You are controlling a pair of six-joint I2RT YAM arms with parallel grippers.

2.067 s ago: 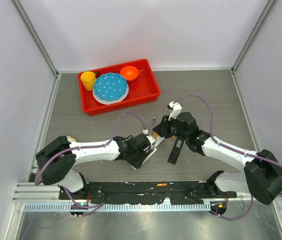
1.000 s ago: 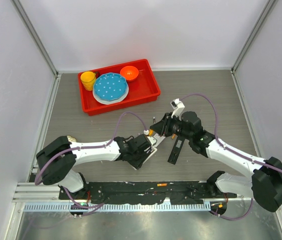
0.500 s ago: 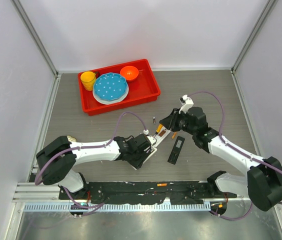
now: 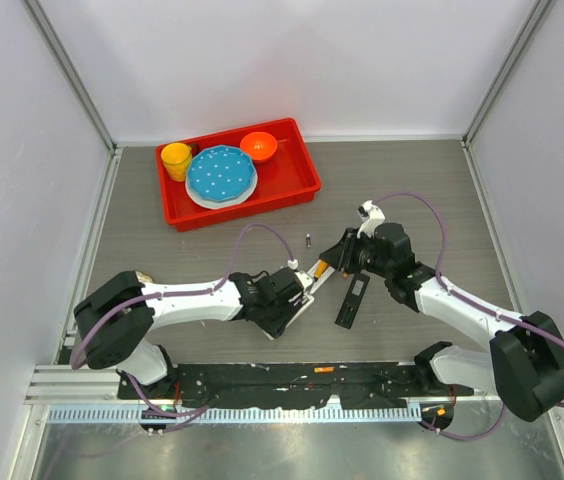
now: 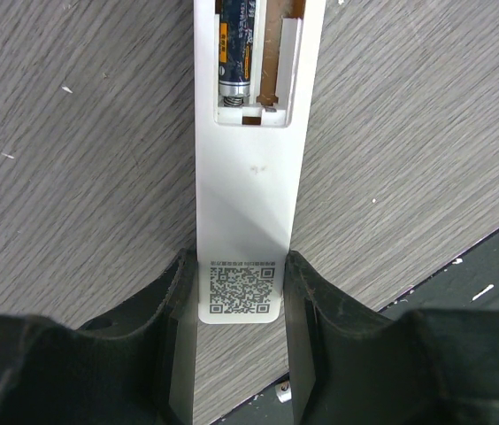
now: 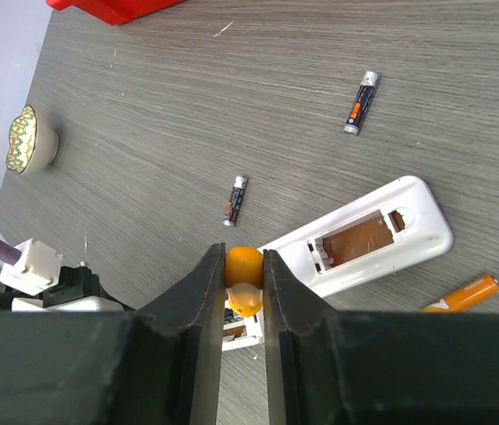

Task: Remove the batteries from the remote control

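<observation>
My left gripper (image 5: 239,276) is shut on the end of a white remote (image 5: 248,177) lying on the table. Its open compartment shows one dark battery (image 5: 233,53) beside an empty slot. My right gripper (image 6: 235,258) is shut on an orange-handled screwdriver (image 6: 243,264), held just above that compartment. The far end of the same remote (image 6: 369,237) has an empty opening. Two dark batteries (image 6: 361,102) (image 6: 236,200) and an orange one (image 6: 464,293) lie loose on the table. In the top view the grippers (image 4: 300,293) (image 4: 327,262) nearly meet.
A black remote-like bar (image 4: 352,298) lies under the right arm. A red tray (image 4: 297,180) with a blue plate, yellow cup and orange bowl stands at the back left. A small patterned bowl (image 6: 26,140) sits at the left edge.
My right gripper, holding the screwdriver, pulled back to the right and then came down-left again toward the held remote. The left gripper and its remote have not moved.
</observation>
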